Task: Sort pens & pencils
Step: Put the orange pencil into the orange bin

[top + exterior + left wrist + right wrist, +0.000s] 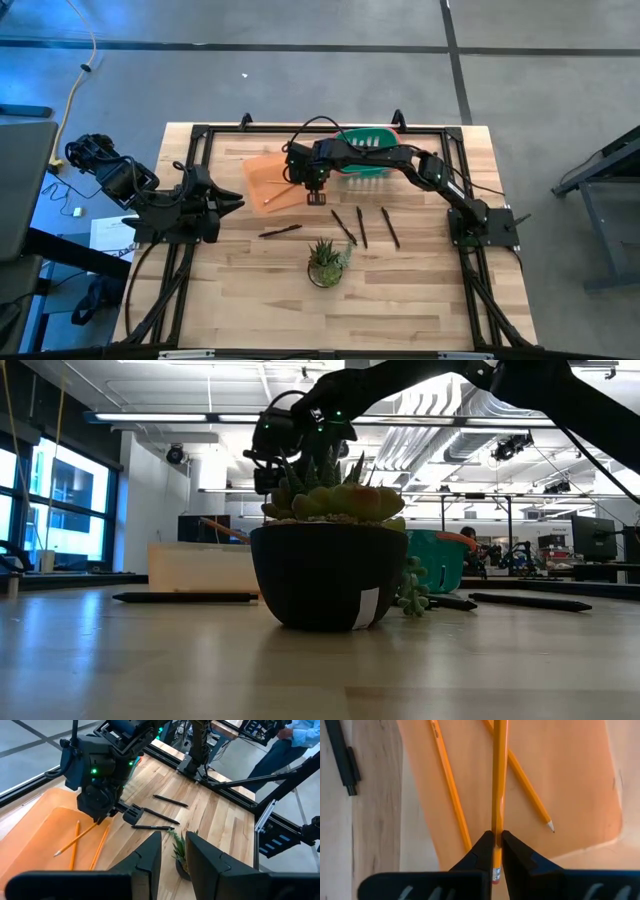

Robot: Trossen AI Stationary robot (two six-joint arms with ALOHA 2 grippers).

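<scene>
My right gripper (pixel 315 196) reaches over the near right edge of the orange tray (pixel 262 172) and is shut on a pencil (pixel 498 780). Two more orange pencils (pixel 449 780) (pixel 522 780) lie flat in the tray. Several dark pens lie on the table: one toward the left (pixel 280 231), the others further right (pixel 343 226) (pixel 361 228) (pixel 390 227). My left gripper (pixel 173 851) is open and empty at the table's left side, left of the tray. My right gripper pinches the pencil near its eraser end (pixel 496 851) between its two fingers. The pencil runs forward from the fingertips, along the fingers, over the tray floor. Its point end lies outside the right wrist view.
A small potted succulent (pixel 325 262) stands toward the near edge, close to the pens. A green basket (pixel 368 150) sits at the far edge, right of the tray. A black frame (pixel 200 135) rims the table. A person (pixel 295 740) stands beyond the table.
</scene>
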